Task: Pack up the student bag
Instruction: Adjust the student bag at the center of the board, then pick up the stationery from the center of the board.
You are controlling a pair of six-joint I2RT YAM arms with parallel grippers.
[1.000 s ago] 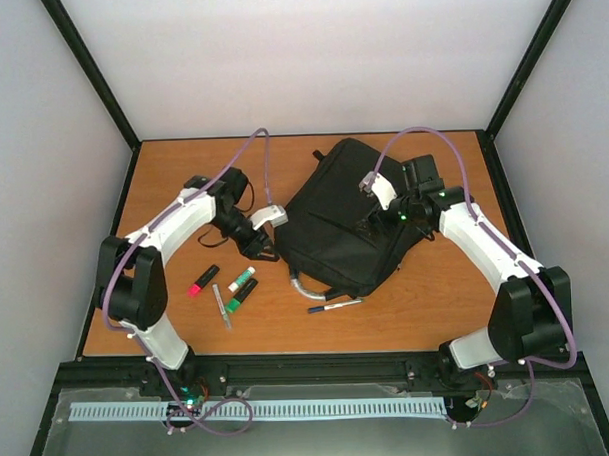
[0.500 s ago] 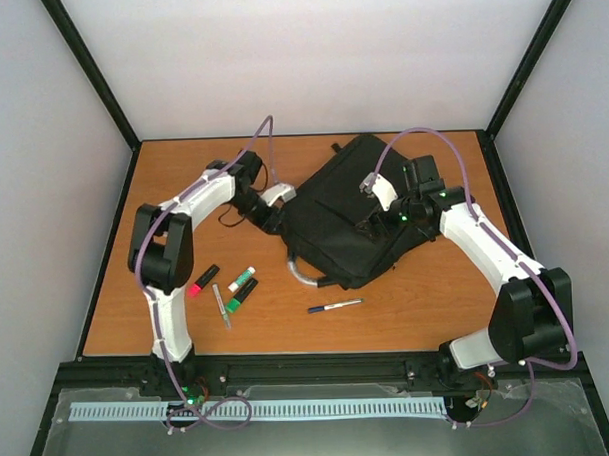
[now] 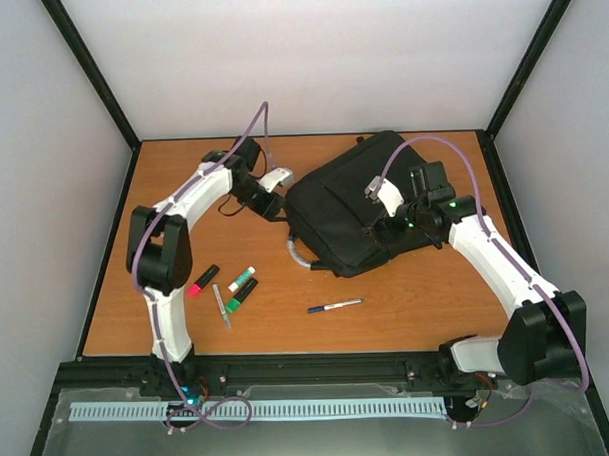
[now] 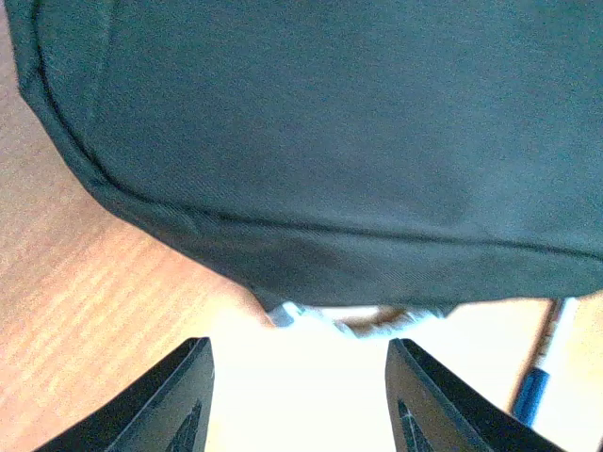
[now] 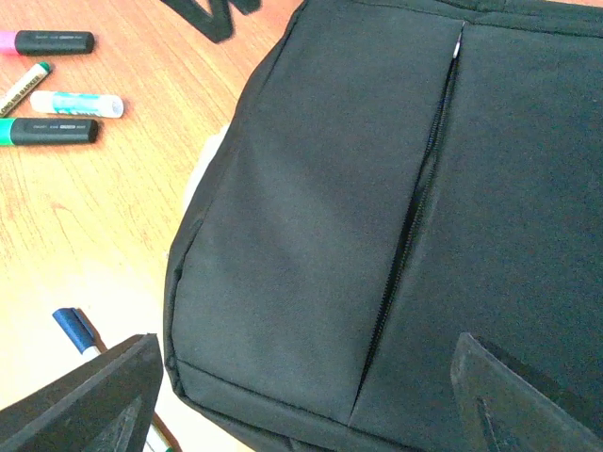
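The student bag (image 3: 349, 201) is a large black backpack lying flat at the back middle of the table, its grey loop handle (image 3: 298, 258) sticking out of the near left side. My left gripper (image 3: 277, 209) sits low at the bag's left edge. In the left wrist view it (image 4: 301, 400) is open with nothing between the fingers, and the bag's seam (image 4: 311, 141) lies just beyond them. My right gripper (image 3: 377, 230) hovers over the bag's top. It (image 5: 311, 405) is open wide above the bag's zip (image 5: 415, 217).
On the wood left of the bag lie a pink marker (image 3: 202, 281), a white and green stick (image 3: 242, 279), a green marker (image 3: 240, 295) and a clear pen (image 3: 222, 307). A blue-capped pen (image 3: 334, 307) lies in front of the bag. Black frame posts edge the table.
The bag has slid toward the back and turned, coming away from the blue-capped pen. My left arm swung back along with its left edge. My right gripper stayed over the bag.
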